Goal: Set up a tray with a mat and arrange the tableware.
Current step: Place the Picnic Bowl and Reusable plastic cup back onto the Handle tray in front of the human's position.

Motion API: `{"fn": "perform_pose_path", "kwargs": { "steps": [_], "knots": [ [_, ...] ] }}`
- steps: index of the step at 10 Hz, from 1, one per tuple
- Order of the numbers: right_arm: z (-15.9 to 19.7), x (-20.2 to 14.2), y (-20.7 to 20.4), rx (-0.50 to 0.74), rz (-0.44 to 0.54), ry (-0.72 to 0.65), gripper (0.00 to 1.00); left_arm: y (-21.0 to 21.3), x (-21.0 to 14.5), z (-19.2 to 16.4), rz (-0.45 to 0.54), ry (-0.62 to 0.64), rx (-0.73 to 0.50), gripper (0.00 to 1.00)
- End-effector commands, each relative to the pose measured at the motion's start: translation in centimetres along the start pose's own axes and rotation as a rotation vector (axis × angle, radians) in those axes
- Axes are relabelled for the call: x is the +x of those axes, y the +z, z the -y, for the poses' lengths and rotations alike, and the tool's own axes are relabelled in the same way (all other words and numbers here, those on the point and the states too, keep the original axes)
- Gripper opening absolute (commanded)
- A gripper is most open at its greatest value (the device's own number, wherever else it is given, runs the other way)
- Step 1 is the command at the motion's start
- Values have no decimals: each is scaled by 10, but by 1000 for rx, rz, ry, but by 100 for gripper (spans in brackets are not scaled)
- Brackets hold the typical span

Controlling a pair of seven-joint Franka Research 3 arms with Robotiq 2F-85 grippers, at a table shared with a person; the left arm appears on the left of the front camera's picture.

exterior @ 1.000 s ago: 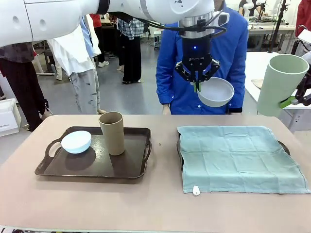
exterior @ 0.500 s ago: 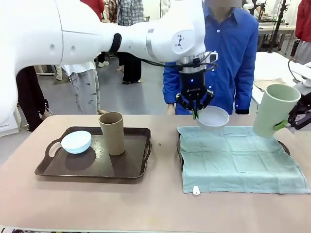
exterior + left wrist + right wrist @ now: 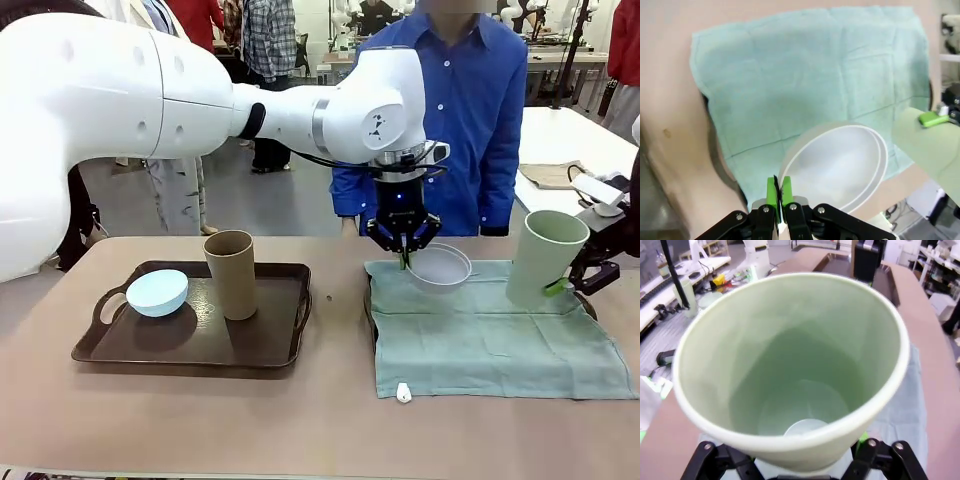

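**Bowl and cup arriving at the mat**

Left gripper (image 3: 404, 260), pinched on the rim of the whitish-grey bowl (image 3: 440, 268), hangs just over the green mat (image 3: 490, 340). Right gripper (image 3: 562, 284) clamps the tilted pale green cup (image 3: 541, 258) at the mat's right side. Placement step, I judge. Next, lower each flat, then let go.

The table (image 3: 320, 425) bears 1 brown tray (image 3: 200, 342) and 1 mat-covered tray (image 3: 369, 308).

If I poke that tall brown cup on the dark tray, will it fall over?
Probably: the tall brown cup stands upright, narrower at its base than its rim, so a poke may tip it. Then its round side might roll.
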State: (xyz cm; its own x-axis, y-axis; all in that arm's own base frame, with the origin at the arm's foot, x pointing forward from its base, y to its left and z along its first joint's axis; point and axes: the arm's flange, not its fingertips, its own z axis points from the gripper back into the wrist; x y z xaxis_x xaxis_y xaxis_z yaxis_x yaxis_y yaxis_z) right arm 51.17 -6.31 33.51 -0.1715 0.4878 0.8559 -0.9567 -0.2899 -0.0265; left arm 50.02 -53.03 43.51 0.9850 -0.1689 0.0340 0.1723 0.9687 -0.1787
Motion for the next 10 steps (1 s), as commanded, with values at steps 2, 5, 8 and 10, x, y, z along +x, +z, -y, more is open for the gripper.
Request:
{"fn": "perform_pose_path", "kwargs": {
  "steps": [2, 5, 8, 10],
  "knots": [
    [-4, 1, 1, 9, 15, 4, 82, -1, -1, -5, -29, 24, 19, 4],
    [6, -6, -2, 34, 12, -33, 82, -12, 2, 2, -17, -15, -8, 4],
    [12, -21, -17, 58, 27, -80, 82, -34, 7, 4, -16, -36, -15, 4],
    [15, -33, -22, 64, 37, -115, 82, -50, 10, 3, -36, -52, -16, 4]
  ]
}}
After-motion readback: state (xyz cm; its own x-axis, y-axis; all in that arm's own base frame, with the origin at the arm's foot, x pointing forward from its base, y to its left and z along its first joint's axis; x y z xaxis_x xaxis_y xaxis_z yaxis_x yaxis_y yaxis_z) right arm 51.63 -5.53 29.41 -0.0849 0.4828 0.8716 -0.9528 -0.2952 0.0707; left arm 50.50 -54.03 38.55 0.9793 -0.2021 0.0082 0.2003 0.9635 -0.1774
